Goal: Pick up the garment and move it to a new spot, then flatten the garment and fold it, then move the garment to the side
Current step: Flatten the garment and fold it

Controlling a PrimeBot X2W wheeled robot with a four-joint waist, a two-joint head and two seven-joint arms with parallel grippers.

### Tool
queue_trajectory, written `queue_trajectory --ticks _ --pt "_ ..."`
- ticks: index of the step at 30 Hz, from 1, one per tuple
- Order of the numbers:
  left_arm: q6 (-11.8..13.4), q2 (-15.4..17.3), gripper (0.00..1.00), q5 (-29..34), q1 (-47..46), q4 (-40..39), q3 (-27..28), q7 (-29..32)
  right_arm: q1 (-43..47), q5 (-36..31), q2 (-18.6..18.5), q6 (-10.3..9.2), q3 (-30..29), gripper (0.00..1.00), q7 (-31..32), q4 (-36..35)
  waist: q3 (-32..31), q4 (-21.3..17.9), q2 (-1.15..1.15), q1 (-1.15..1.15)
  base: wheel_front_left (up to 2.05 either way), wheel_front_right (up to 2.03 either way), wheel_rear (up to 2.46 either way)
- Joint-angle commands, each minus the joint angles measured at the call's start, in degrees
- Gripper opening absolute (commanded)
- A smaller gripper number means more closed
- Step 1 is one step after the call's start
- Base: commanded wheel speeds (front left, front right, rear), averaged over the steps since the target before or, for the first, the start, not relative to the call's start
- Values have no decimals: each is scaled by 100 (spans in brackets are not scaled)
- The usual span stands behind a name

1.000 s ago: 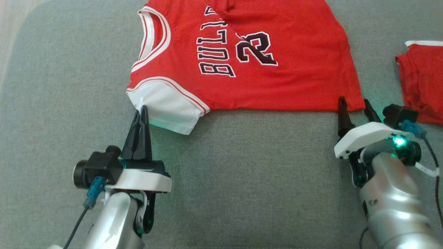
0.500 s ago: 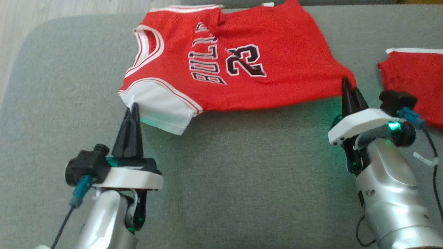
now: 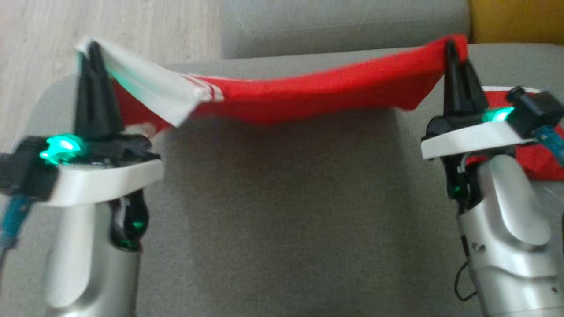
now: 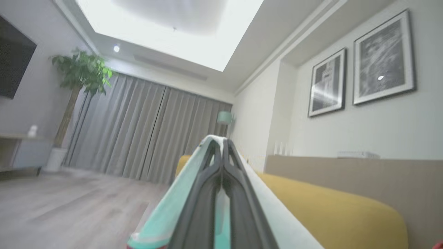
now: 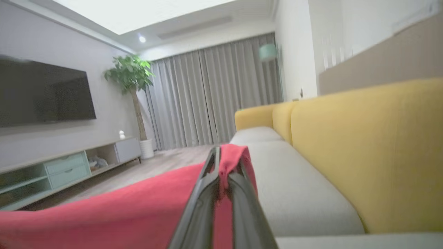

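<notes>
Head view: left gripper points up and away, its fingers pressed together on the white-trimmed end of the garment. Right gripper points the same way, fingers clamped on the plain red end.

Left wrist view: white cloth, tinted green, wraps over both sides of the closed fingers up to the tips. Right wrist view: a red fold is pinched between the fingers near the tips, and the rest drapes off to that view's left.

Garment: hangs in the air between the two grippers, above the grey seat cushion. Long axis runs left to right across the robot's front. White end with red stripes at the robot's left, red end at its right. The span sags slightly in the middle. Print not readable; the picture is blurred.

Surroundings: second red cloth lies on the cushion behind the right wrist. Yellow backrest at upper right, wood floor at upper left.
</notes>
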Motion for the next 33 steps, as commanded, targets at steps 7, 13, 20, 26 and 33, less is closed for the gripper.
queue_trajectory --ticks 7,13,20,26,33 --pt "185 291 0 -330 -432 -2066 480 613 206 -162 -136 -5 7 0 670 -2075 -85 -150 0 1 0 0 0" --pt "387 638 0 -382 -700 -2985 712 1396 531 -327 -158 -5 -176 0 1552 -3608 168 -158 0 1 0 0 0" --pt "187 1069 0 -639 -1467 -2074 732 2037 10 -395 -227 -5 -222 0 2169 -3677 911 -147 0 1 0 0 0" --pt "-135 1448 0 -586 -3196 -116 562 1929 -2029 -421 -592 -5 280 0 2192 -2052 1794 -13 0 1 0 0 0" --pt "-269 1632 0 -225 -5525 2188 317 1062 -4660 -736 -689 -5 569 0 1308 577 2218 147 0 1 0 0 0"
